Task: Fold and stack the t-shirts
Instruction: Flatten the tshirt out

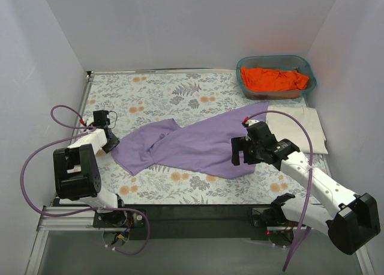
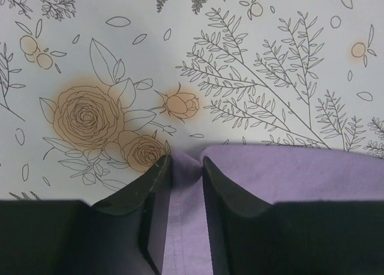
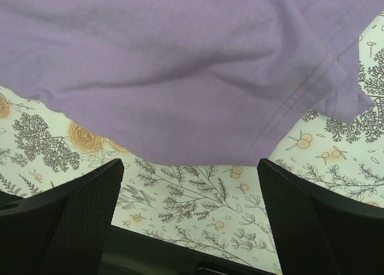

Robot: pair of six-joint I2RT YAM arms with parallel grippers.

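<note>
The lavender-purple t-shirt (image 1: pixel 192 143) lies crumpled and stretched across the middle of the floral tablecloth. My left gripper (image 1: pixel 110 142) is shut on its left edge; the left wrist view shows a hemmed fold of purple cloth (image 2: pixel 186 215) pinched between the fingers (image 2: pixel 153 185). My right gripper (image 1: pixel 240 154) is open and empty, hovering over the shirt's near right hem (image 3: pixel 198 77). The orange t-shirt (image 1: pixel 275 79) lies bunched in the teal basket. The cream-white folded t-shirt (image 1: pixel 306 128) lies at the right, partly under the purple shirt's far end.
The teal plastic basket (image 1: pixel 242 66) stands at the far right corner. White walls close in the table on three sides. The black front edge (image 1: pixel 198 210) of the table runs below the cloth. Purple cables loop by both arms.
</note>
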